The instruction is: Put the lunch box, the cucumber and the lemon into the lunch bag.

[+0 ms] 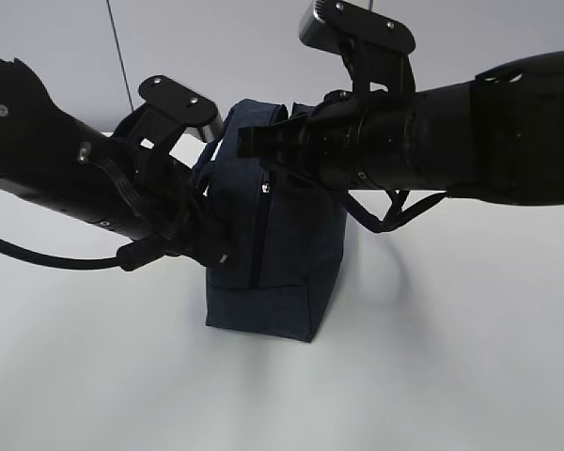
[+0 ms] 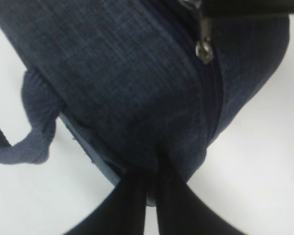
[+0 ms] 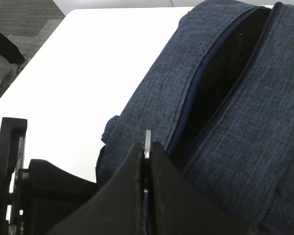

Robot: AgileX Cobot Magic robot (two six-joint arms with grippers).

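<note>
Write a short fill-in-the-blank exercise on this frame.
1. The boxy dark navy fabric lunch bag stands on a ____ table.
2. The right gripper is shut on a thin ____ zipper pull.
3. The left gripper pinches the bag's ____.

Missing words: white; silver; fabric

So the lunch bag [image 1: 273, 235] stands upright on the table [image 1: 451, 357], right between my two arms. My left gripper [image 2: 154, 188] sits low against its left side, my right gripper [image 3: 147, 161] up near the top, by the zipper opening [image 3: 220, 73].
</note>
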